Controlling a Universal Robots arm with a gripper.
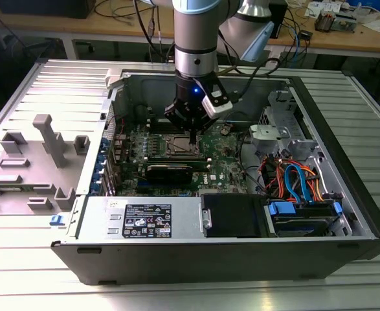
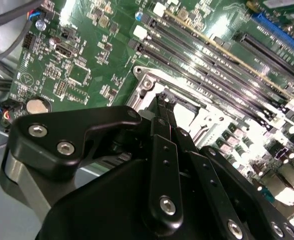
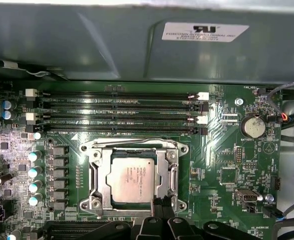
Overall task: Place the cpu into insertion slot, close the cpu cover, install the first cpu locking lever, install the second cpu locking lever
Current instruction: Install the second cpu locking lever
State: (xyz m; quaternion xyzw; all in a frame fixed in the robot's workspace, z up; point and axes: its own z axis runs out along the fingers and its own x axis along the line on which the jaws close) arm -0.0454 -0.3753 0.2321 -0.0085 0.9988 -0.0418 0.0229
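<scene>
1. Black gripper [image 2: 163,107] linkages crowd the near part of the second wrist view, their fingers pressed together into one narrow tip with nothing pinched between them; that tip rests at the edge of the socket frame.
2. Seen in the first wrist view, the gripper [image 3: 159,202] meets the near rim of the cpu cover [image 3: 97,170], right beside a corner of the chip. I judge the fingers are drawn into a blunt point so they can push on a thin lever or plate rather than grasp.
3. Already seated, the cpu [image 3: 131,178] lies flat inside the insertion slot [image 3: 171,175], its dull silver top showing through the cover's square window. The cover lies down over it, so placing and closing look done.
4. Long memory slots [image 3: 116,112] run parallel just beyond the socket, apart from the gripper.
5. From the exterior view, the arm [image 1: 195,39] reaches straight down into the open computer case [image 1: 196,259], its gripper [image 1: 191,137] over the motherboard [image 1: 222,165] socket; the grey fixture [image 1: 44,155] sits well apart at that view's left.
</scene>
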